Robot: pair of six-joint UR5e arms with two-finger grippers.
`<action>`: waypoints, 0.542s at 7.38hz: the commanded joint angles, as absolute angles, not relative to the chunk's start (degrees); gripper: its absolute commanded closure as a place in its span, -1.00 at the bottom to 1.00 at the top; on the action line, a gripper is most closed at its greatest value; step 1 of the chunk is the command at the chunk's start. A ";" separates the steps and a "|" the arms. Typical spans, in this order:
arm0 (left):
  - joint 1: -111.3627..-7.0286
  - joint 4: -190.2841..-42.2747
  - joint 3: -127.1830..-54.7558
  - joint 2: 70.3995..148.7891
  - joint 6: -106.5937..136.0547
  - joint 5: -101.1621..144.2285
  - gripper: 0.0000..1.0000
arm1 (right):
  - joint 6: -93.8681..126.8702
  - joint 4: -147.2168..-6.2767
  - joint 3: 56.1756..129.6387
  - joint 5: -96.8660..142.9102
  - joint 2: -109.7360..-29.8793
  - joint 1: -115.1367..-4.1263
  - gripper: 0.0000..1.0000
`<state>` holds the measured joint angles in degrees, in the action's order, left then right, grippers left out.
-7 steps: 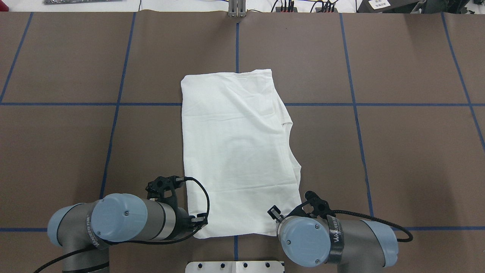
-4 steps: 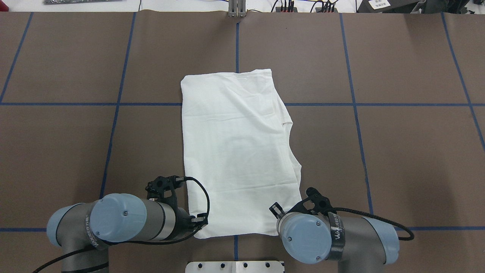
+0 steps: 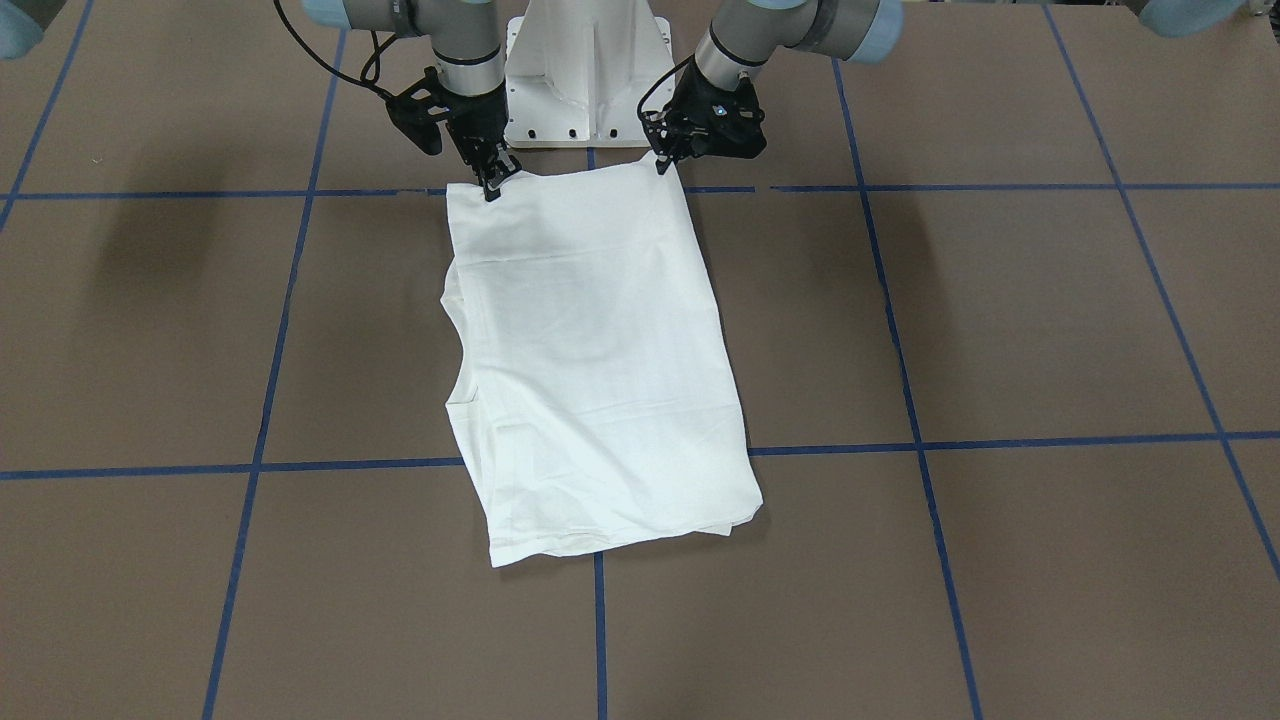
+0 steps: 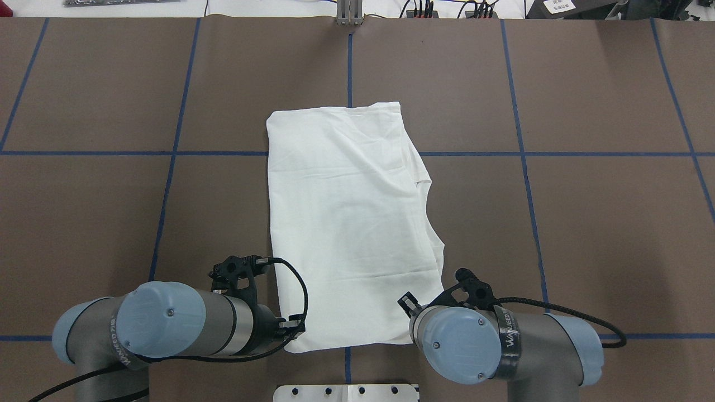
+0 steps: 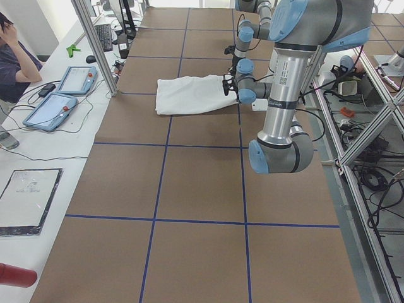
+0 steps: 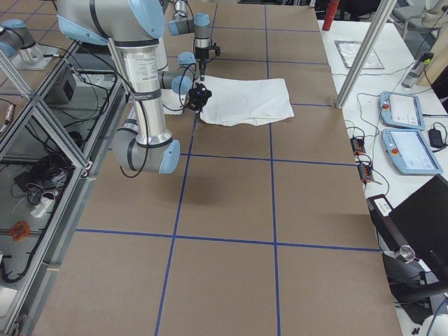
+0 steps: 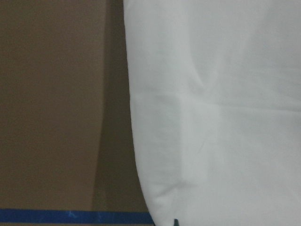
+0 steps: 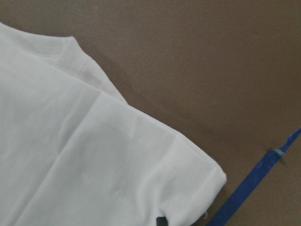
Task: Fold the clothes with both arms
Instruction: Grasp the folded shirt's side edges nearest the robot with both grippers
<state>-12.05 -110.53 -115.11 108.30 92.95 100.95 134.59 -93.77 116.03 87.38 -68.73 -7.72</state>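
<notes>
lying flat on the brown table [image 4: 586, 223], a white cotton t-shirt [image 4: 346, 223] is folded into a long panel whose length runs straight away from the robot, straddling the middle blue tape line [image 4: 349, 67]. its far end reaches past the crosswise tape line, and its near hem sits just in front of the white rigid pedestal base [image 4: 346, 392], not touching it. the edge on the robot's left is straight; the edge on the robot's right is uneven, with an under layer stepping out from beneath the top one about halfway along

the left gripper [image 3: 662, 163] is down at the near-left corner of the hem and the right gripper [image 3: 492, 183] is down at the near-right corner, each with its black fingers pinched together on the cloth. the corner on the right looks slightly raised off the table, with a shadow under it in the right wrist view. each wrist view shows only a dark sliver of fingertip at its bottom edge, over white fabric, with brown table and blue tape beside it
</notes>
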 commanded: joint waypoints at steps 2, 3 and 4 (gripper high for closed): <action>-12.13 -96.98 -129.33 108.11 91.23 103.89 1.00 | 134.56 -105.42 129.67 87.45 -68.56 -4.32 1.00; -12.22 -92.07 -134.42 108.37 91.23 105.28 1.00 | 134.56 -111.30 134.08 88.23 -66.64 -4.13 1.00; -13.00 -87.76 -135.78 109.07 91.14 106.69 1.00 | 134.13 -115.88 135.16 90.42 -63.14 -5.35 1.00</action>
<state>-12.37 -93.48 -132.20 108.44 91.24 105.02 134.47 -109.43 131.88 88.42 -66.58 -4.74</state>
